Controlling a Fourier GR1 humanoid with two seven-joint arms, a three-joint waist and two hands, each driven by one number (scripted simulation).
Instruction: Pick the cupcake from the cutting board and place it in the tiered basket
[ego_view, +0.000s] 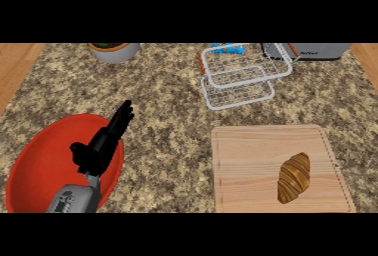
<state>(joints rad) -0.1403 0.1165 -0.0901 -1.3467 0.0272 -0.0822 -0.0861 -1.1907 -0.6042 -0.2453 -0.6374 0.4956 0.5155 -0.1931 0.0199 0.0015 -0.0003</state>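
On my feed the brown striped pastry (294, 178) lies on the pale wooden cutting board (251, 150) at the desk's near right corner. The white wire tiered basket (240, 80) stands toward the far edge, nothing visible in its tiers. My left hand (100, 147) hangs over the red round bowl (44, 165) at the near left, fingers straight and pressed together, pinching nothing.

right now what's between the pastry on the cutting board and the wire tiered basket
Head view: only the bare far part of the cutting board and speckled counter lie between the pastry and the tiered basket.
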